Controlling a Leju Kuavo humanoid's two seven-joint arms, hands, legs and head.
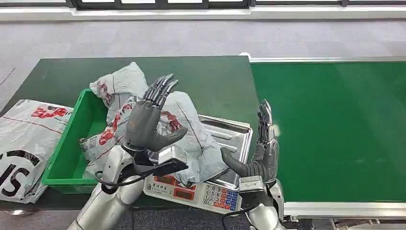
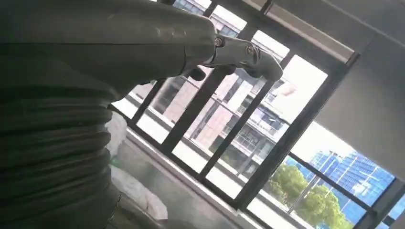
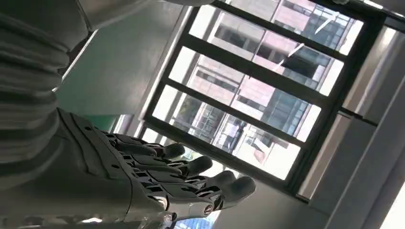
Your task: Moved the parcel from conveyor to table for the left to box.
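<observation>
A crumpled grey parcel bag (image 1: 194,139) with red print lies across the metal pan of the weighing scale (image 1: 230,136). More grey parcel bags (image 1: 117,86) fill the green box (image 1: 64,158) on the dark green table. My left hand (image 1: 151,117) is raised above the scale's parcel, fingers pointing up and close together, holding nothing. My right hand (image 1: 261,143) stands upright beside the scale, fingers straight, empty. In the right wrist view my right hand's fingers (image 3: 191,179) point toward windows; in the left wrist view my left hand's thumb (image 2: 248,55) reaches out with nothing against it.
The green conveyor belt (image 1: 335,129) runs along the right with nothing on it. A large white bag (image 1: 24,139) with red and black print lies left of the box. The scale's keypad (image 1: 218,196) faces me at the table's front edge.
</observation>
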